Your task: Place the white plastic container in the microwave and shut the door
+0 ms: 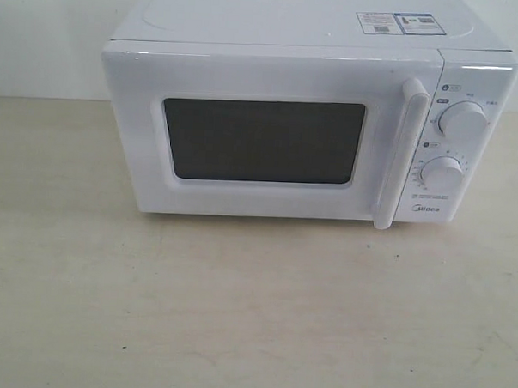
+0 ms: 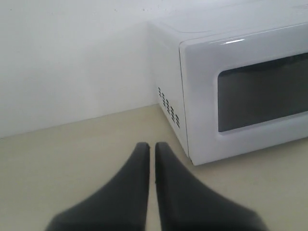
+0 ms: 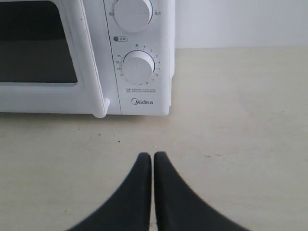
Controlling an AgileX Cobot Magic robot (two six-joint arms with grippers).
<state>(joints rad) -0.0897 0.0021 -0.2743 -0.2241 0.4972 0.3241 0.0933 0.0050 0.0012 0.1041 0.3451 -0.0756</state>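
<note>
step: door point(image 1: 261, 138) shut, start or finish unclear | white plastic container: unseen, maybe inside microwave point(image 1: 292, 19) | left hand point(image 2: 150, 147) 8 o'clock, right hand point(image 3: 152, 156) 5 o'clock of it, both closed, empty | next: check, else pull handle point(image 1: 400, 153)

Your white microwave point(image 1: 249, 26) stands upright, front toward the exterior camera. Its door point(image 1: 264, 74) sits shut flush, with the bar handle point(image 1: 398, 153) beside two knobs point(image 1: 463, 119).

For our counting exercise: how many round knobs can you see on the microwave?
2, both at the right end of the microwave front: the upper knob, and the lower knob directly below it. None seems hidden.
</note>
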